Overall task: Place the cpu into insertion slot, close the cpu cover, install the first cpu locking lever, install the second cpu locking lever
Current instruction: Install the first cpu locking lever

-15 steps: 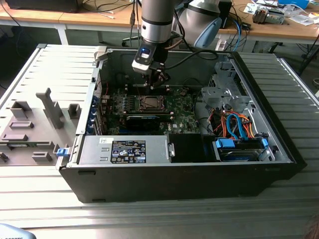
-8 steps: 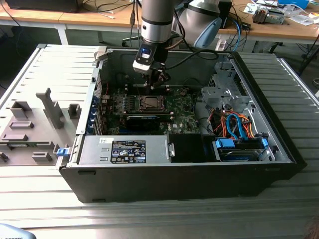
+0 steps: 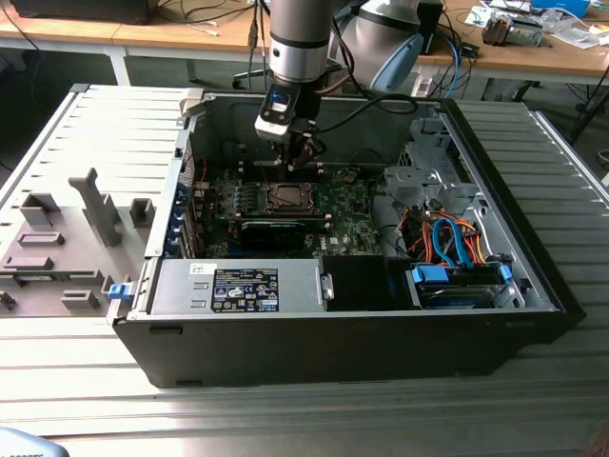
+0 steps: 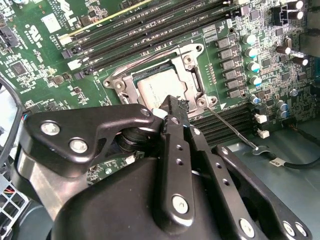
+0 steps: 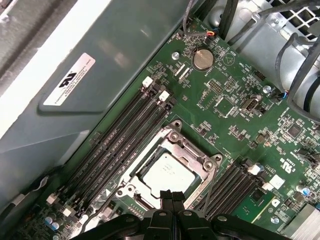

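Already the cpu (image 5: 167, 172) sits in its socket (image 5: 122, 190), with the cpu cover (image 5: 194, 150) down around it. The gripper (image 5: 167, 196), fingers together, hovers at the socket's edge. One wire locking lever (image 4: 232, 127) seems unlatched, sticking out sideways.

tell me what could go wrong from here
1. The shut gripper sits right at the cover edge; a slip might scrape the cpu or board.
2. A lever sticks out, apparently unlatched, over the memory slots; it may spring away or snag there.
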### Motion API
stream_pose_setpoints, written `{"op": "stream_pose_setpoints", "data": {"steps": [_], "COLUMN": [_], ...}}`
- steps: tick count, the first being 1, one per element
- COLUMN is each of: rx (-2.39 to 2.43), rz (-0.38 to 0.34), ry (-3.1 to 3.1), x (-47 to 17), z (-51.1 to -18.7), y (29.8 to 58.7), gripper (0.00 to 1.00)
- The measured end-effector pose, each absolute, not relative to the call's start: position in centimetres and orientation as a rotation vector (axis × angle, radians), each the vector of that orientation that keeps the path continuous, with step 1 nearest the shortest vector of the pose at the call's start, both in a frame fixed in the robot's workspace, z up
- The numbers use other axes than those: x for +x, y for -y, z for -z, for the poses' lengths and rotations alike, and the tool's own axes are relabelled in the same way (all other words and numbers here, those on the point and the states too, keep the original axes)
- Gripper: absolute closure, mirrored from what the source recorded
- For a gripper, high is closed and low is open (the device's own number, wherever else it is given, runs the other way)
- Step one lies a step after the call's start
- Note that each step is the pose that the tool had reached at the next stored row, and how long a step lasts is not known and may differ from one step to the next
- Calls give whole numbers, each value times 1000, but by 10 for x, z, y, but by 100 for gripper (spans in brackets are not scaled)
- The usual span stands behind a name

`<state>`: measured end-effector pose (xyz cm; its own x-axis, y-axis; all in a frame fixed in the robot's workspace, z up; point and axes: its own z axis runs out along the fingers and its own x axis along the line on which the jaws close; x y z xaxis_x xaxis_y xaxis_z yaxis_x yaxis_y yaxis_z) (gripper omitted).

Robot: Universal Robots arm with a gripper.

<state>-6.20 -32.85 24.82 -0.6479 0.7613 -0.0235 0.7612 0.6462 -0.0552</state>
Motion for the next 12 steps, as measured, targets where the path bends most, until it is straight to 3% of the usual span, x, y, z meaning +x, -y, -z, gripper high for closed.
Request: {"op": "stream_pose_setpoints", "data": {"steps": [12], "rx": [-1254], "rz": [-94], "ry": [2878], "x": [-62], "z": [-248], "y": [329], "gripper": [89]}}
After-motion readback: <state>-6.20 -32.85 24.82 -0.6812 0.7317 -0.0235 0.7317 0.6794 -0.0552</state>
